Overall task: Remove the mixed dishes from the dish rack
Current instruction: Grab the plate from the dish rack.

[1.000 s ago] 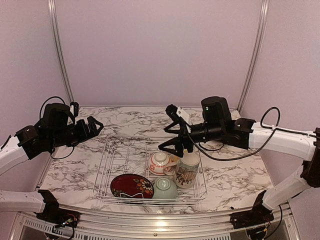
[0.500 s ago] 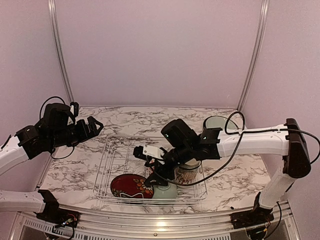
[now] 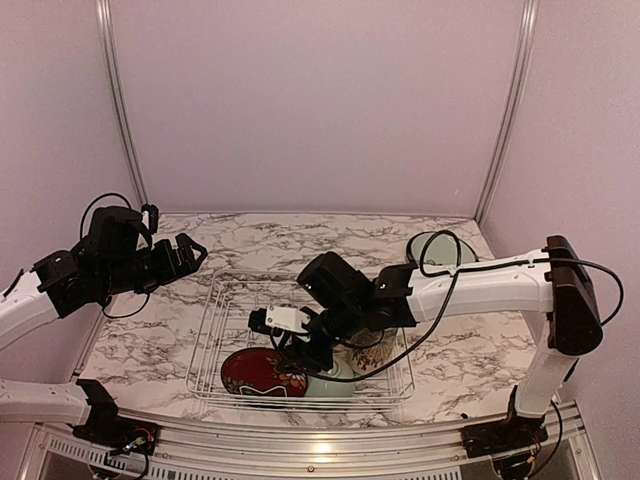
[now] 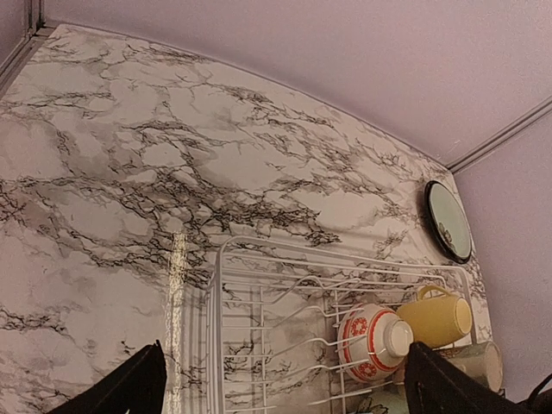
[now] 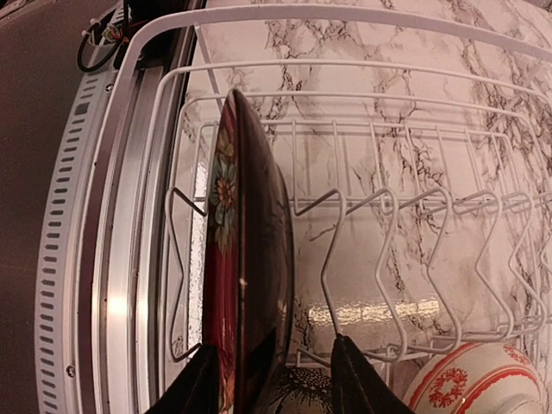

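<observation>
The right gripper (image 5: 272,384) is hanging spread over the dark red floral plate (image 5: 246,250), its two fingers (image 5: 358,379) straddling the rim. Nothing is being gripped yet, and I cannot tell whether a pad is touching the plate. The plate is standing on edge by the near rim of the dish rack (image 5: 345,12), its long axis running straight away from the wrist camera, in line with the gap between the fingers. Judging from that, the coming move is calling only for a squeeze across the thin edge. The left gripper (image 4: 280,401) is hovering released and empty off the rack's left side, well apart from the plate — the right arm is plainly nearer.
</observation>
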